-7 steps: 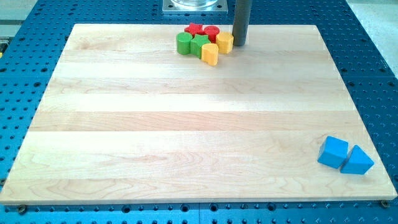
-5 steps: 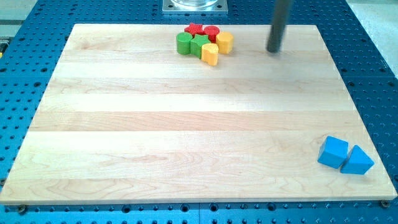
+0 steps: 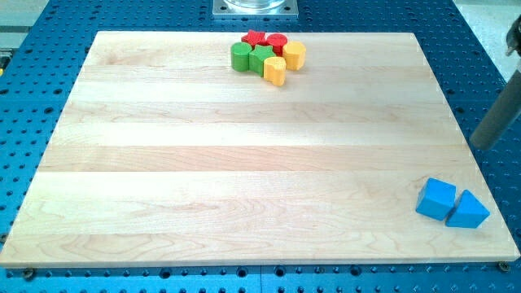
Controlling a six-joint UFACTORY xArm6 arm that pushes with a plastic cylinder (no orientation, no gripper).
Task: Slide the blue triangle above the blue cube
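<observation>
The blue triangle (image 3: 468,211) lies near the board's bottom right corner, touching the right side of the blue cube (image 3: 436,199). My rod comes in from the view's right edge, and my tip (image 3: 482,146) is off the board's right edge, up and to the right of both blue blocks, well apart from them.
A tight cluster sits at the board's top middle: a red star (image 3: 255,38), a red cylinder (image 3: 277,41), a green cylinder (image 3: 240,56), a green block (image 3: 261,58) and two yellow blocks (image 3: 294,55) (image 3: 275,71). The wooden board (image 3: 244,155) rests on a blue perforated table.
My tip has swept from beside the yellow blocks at the top middle, rightward and down, to beyond the board's right edge above the blue blocks. No block has moved.
</observation>
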